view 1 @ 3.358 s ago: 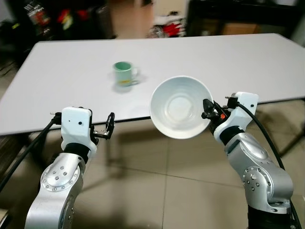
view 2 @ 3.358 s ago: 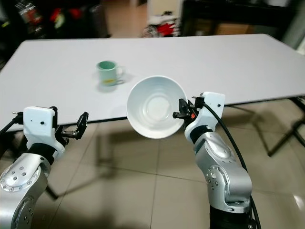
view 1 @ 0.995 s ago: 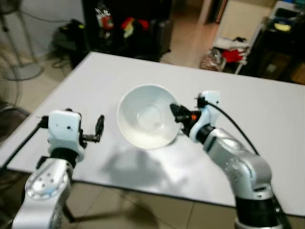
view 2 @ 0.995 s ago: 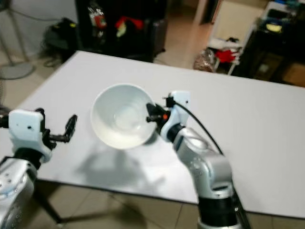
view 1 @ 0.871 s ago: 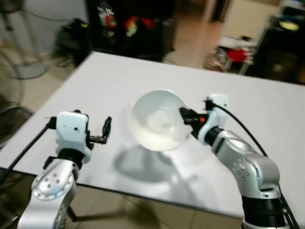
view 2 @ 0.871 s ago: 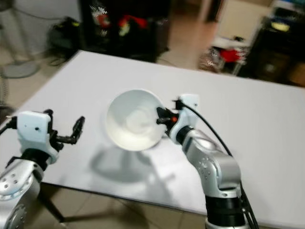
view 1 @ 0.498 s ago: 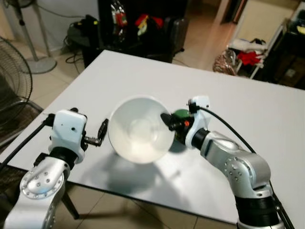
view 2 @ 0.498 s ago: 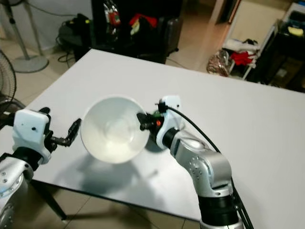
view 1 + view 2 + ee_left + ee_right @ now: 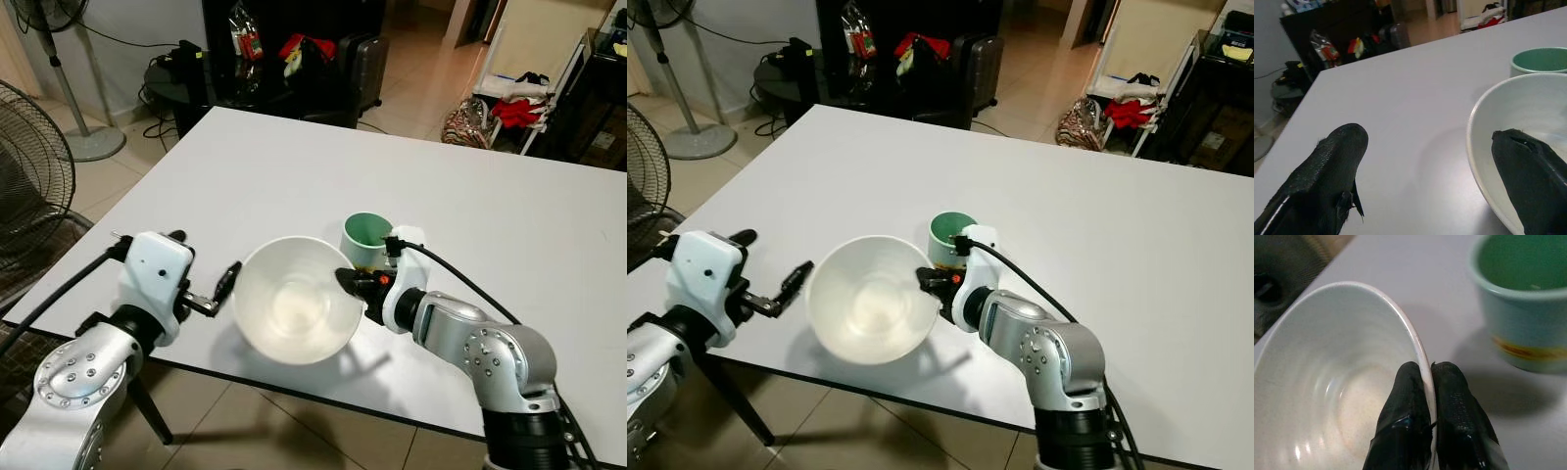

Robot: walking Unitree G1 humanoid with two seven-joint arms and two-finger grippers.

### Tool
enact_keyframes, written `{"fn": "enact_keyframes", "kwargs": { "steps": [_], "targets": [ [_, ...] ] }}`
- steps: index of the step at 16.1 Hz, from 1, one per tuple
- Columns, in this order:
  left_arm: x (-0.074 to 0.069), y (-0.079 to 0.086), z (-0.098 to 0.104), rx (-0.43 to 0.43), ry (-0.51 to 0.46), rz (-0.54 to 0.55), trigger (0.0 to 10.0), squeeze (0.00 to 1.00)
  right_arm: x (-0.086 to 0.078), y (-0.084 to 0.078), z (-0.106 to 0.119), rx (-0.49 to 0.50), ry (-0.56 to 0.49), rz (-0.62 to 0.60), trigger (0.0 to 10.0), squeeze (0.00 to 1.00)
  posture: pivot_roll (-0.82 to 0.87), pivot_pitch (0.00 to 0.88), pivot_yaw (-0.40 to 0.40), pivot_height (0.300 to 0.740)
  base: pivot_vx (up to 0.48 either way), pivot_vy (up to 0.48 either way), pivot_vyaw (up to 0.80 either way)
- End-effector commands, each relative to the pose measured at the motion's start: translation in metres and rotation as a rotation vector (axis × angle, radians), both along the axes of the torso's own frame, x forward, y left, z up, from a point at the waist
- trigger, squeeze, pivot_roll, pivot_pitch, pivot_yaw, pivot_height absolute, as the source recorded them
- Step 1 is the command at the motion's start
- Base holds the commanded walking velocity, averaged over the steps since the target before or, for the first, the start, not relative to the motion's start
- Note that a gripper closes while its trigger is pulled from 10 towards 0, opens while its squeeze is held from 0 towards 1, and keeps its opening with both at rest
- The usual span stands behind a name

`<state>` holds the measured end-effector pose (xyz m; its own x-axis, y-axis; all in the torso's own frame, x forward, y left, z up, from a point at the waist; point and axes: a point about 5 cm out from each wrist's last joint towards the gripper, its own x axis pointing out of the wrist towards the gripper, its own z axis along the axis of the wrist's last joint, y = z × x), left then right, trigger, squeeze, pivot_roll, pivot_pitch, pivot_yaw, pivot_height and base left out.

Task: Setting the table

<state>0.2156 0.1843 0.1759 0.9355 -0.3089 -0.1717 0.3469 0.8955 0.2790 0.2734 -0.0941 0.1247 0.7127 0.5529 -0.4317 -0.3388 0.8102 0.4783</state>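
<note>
White ceramic bowl (image 9: pixel 294 311) pinched at its rim by my right gripper (image 9: pixel 1428 382), one finger inside the wall, one outside, jaws clamped tight on the thin edge. A rim pinch is my only purchase on something this wide, so the bowl hangs tilted, mouth up toward my head camera, above the near edge of the white worktop (image 9: pixel 245 166). It sits just in front of the green mug (image 9: pixel 367 240), which stands upright on the worktop close behind my right wrist. I judge the bowl is kept near the mug so the two make one place setting. My left gripper (image 9: pixel 227 281) hovers beside the bowl's left side, jaws apart and empty; in the left wrist view one finger looks past the rim. Probably there to steady. Bowl not yet set down.
</note>
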Motion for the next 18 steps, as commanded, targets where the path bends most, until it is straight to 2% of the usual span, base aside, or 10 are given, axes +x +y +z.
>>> {"fn": "enact_keyframes", "kwargs": {
  "steps": [1,5,8,12,16,18],
  "targets": [
    [0.000,-0.002,0.003,0.006,0.001,-0.029,10.0,0.00,0.007,-0.007,0.003,-0.002,-0.015,-0.061,10.0,0.00,0.01,0.000,-0.019,0.740,0.000,0.000,0.00],
    [0.002,-0.001,0.004,0.015,0.005,-0.042,10.0,0.00,0.020,-0.013,-0.005,0.009,0.008,-0.172,10.0,0.00,0.02,0.000,-0.021,0.740,0.000,0.000,0.00],
    [0.001,-0.001,0.004,0.017,0.003,-0.041,10.0,0.00,0.030,-0.029,-0.009,0.019,0.015,-0.299,10.0,0.00,0.03,0.000,-0.027,0.740,0.000,0.000,0.00],
    [0.001,-0.001,0.004,0.018,0.000,-0.044,10.0,0.00,0.036,-0.037,-0.008,0.025,0.008,-0.339,10.0,0.00,0.03,0.000,-0.029,0.740,0.000,0.000,0.00],
    [0.001,0.000,0.004,0.019,0.001,-0.046,10.0,0.00,0.034,-0.023,-0.004,0.052,0.031,-0.244,10.0,0.00,0.03,0.000,-0.030,0.740,0.000,0.000,0.00],
    [0.001,0.000,0.004,0.018,0.001,-0.048,10.0,0.00,0.039,-0.014,0.000,0.055,0.021,-0.230,10.0,0.00,0.03,0.000,-0.031,0.740,0.000,0.000,0.00]
  ]
}}
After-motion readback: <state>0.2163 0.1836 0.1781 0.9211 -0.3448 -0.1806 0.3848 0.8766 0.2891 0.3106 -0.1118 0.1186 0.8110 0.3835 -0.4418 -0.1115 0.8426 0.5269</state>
